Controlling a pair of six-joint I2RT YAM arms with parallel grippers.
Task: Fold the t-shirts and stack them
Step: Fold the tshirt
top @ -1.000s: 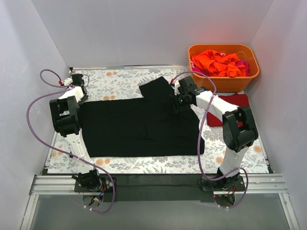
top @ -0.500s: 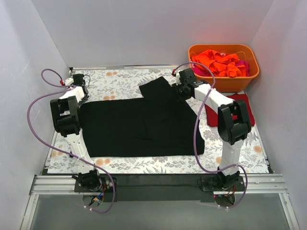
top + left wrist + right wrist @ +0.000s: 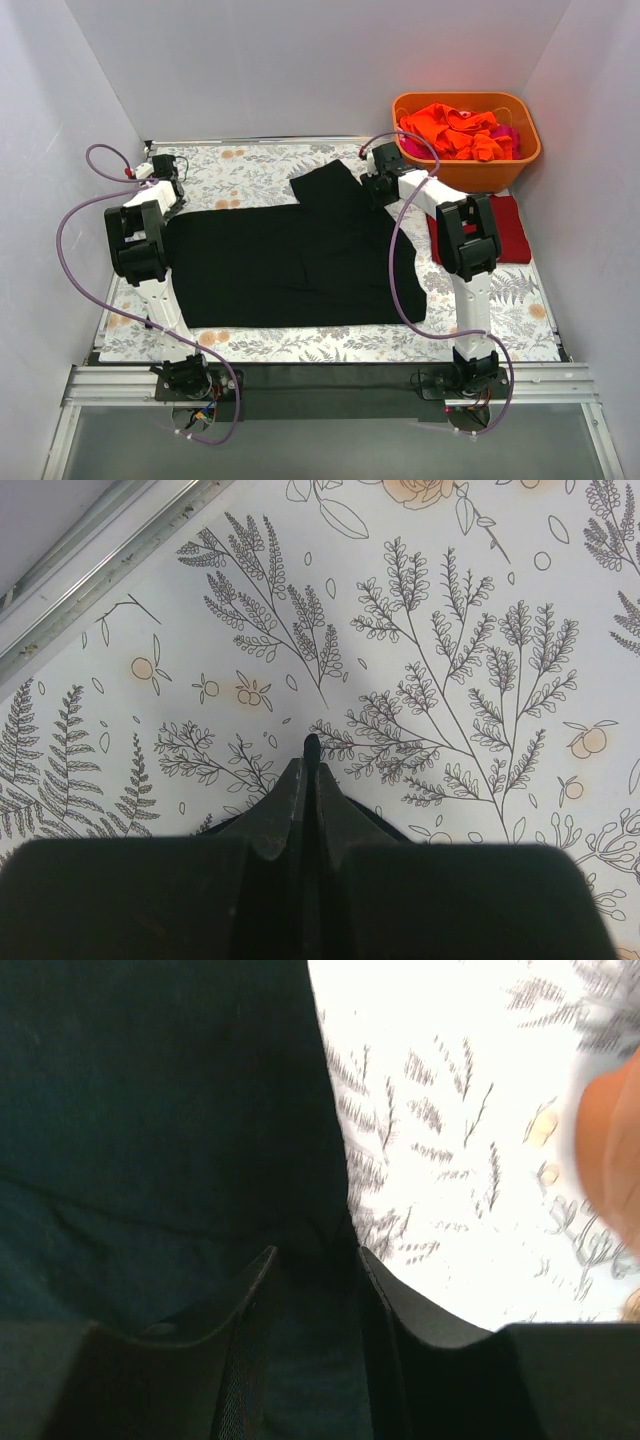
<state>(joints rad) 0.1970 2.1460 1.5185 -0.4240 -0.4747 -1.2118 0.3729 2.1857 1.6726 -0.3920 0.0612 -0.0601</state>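
Black t-shirt [image 3: 290,260]: flat on counter [image 3: 250,160], left of orange tub [image 3: 520,160], long axis running away from tub. Right hand [image 3: 312,1260]: nearest tub, released, astride shirt edge. Left hand [image 3: 310,755]: clenched on shirt edge, farthest from tub.

1. Overhead view: bright, even, diffuse light; faint shadows; sharp throughout;
2. Left wrist: tablecloth [image 3: 450,630] crisp; left gripper [image 3: 310,748] a black silhouette;
3. Right wrist: tablecloth overexposed, motion-blurred; orange tub [image 3: 612,1150] smeared.
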